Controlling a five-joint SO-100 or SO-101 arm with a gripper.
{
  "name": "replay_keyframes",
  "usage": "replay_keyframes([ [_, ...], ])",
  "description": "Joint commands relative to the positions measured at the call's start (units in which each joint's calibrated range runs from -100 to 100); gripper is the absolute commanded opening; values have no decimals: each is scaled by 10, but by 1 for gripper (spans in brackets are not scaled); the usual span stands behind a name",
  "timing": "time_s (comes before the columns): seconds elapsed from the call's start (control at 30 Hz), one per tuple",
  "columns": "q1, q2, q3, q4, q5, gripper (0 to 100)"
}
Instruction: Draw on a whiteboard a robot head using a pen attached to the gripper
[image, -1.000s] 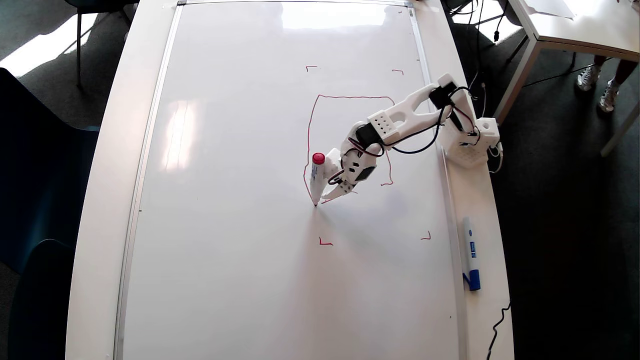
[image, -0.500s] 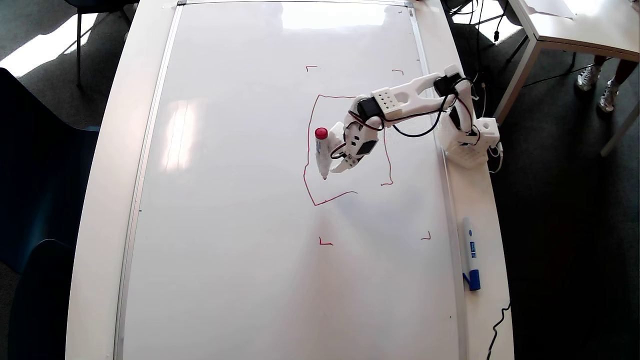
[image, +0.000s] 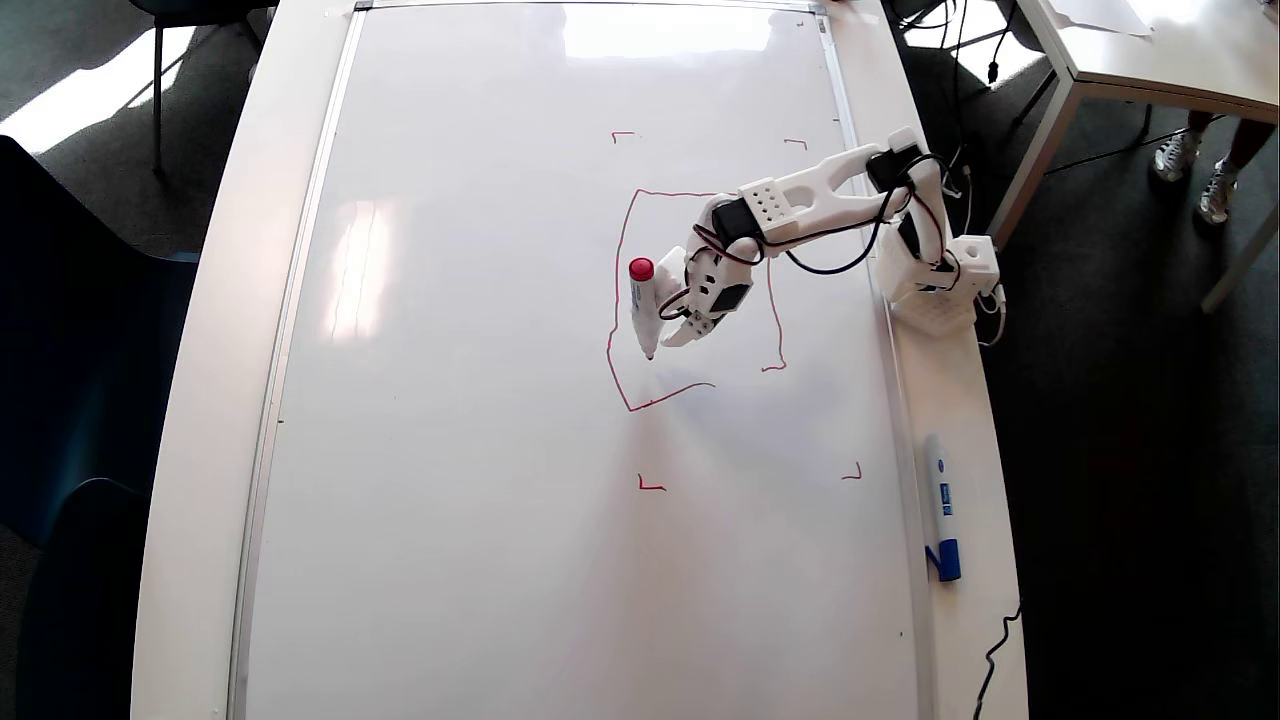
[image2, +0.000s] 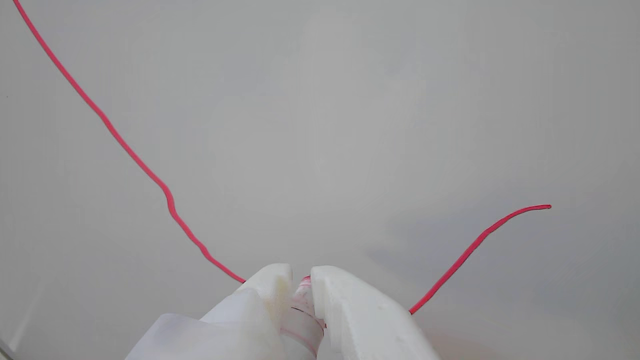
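Overhead view shows me the whiteboard (image: 480, 400), a big glossy white sheet in a thin silver frame lying flat on the white bench (image: 200, 400), with the robot head (image: 615, 300) only part drawn: a thin, wobbly red outline whose lower edge breaks off, leaving a gap toward 4 o'clock of the pen tip. No inner squares are visible to me yet. The pen (image: 643, 312), a short white barrel with a round red end, stands tilted inside the outline near its 9 o'clock side, its tip pointing toward 6 o'clock. I cannot tell from here whether the tip touches the board. The jaws of the gripper (image: 672, 325) are clamped on the pen; in the wrist view the two matte white printed fingertips (image2: 272, 285) pinch the barrel between them, with red strokes running off toward 10 o'clock and 2 o'clock. I judge the outline step nearly finished, and the features inside still to come. The next move, as I read it, calls for a light, steady press so the line stays even on this slick surface. A spare marker with a blue cap (image: 942, 505) lies on the bench at 4 o'clock of the arm.
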Motion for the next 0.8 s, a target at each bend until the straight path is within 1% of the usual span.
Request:
replay_keyframes([
  [0.0,9,-12,-5,-8,0,1],
  [0.6,-8,22,1,-9,-1,1],
  [0.7,-17,19,14,-8,-18,1],
  [0.77,-21,16,24,-8,-19,1],
])
